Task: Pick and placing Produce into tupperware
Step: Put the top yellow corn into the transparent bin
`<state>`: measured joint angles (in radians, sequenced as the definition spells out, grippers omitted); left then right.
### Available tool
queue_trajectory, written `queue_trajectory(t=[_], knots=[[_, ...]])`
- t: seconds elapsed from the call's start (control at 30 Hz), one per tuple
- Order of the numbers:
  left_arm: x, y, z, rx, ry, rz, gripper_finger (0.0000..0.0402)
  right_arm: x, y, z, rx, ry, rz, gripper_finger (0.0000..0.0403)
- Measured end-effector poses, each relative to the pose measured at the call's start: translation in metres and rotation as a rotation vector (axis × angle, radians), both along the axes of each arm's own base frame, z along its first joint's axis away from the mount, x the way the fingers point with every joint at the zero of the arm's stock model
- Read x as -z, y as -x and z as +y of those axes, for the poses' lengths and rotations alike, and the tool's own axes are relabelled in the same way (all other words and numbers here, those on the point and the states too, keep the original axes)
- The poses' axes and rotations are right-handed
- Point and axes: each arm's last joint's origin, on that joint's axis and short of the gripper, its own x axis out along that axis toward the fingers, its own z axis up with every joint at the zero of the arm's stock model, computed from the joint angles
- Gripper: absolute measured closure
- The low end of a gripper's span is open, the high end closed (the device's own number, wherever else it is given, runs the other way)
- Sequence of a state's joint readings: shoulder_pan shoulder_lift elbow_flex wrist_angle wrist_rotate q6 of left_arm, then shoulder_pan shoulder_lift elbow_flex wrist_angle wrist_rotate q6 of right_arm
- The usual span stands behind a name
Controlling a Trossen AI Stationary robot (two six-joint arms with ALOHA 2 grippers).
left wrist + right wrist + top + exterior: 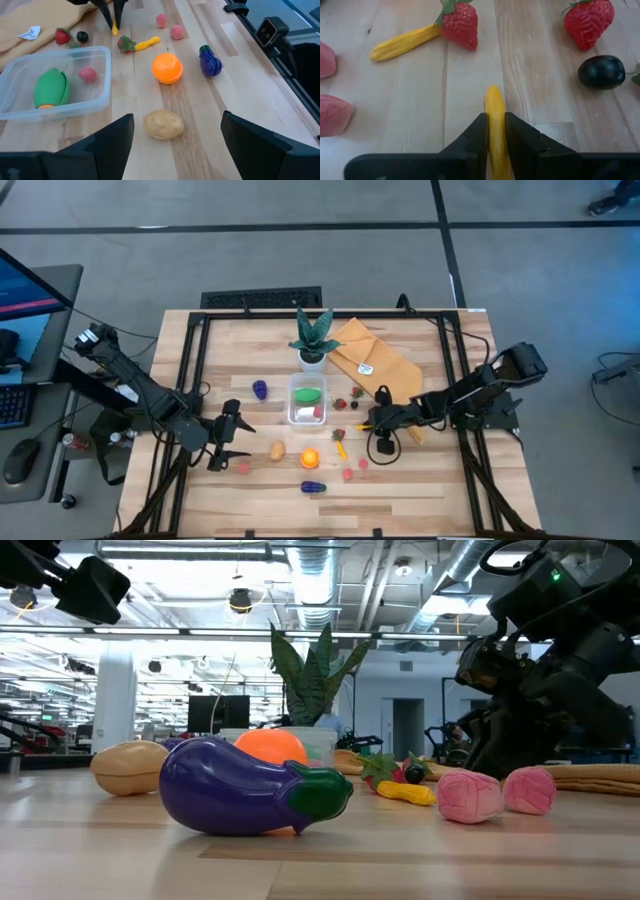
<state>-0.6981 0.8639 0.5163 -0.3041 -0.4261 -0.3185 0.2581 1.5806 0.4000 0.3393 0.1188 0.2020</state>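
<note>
Yellow toy produce piece sits pinched in the right claw on the wooden surface, best lifted straight before swinging to the tupperware nearby; left claw waits spread over a potato; the cloth's tag is unreadable

In the right wrist view the yellow piece is covered on both sides by the fingers of the right gripper, and its lower end is cut off by the picture edge. Two pink pieces are cut off at the edge too. In the low view the orange fruit is half hidden behind the purple eggplant, and the tupperware shows only a small part. In the high view the produce inside the tupperware is too small to name
</note>
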Motion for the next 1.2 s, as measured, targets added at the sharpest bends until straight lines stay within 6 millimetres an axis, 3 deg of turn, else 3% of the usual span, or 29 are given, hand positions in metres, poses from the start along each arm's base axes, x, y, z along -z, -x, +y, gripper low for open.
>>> queue_trajectory(t=[0.47,1.2], knots=[[0.000,0.000,0.000,-0.006,-0.006,0.001,0.0113,-0.001,-0.002,0.001,-0.011,0.017,-0.015,0.0349],[0.002,0.001,0.001,-0.013,-0.011,0.017,0.0113,-0.028,-0.032,0.004,-0.078,0.106,0.051,0.0349]])
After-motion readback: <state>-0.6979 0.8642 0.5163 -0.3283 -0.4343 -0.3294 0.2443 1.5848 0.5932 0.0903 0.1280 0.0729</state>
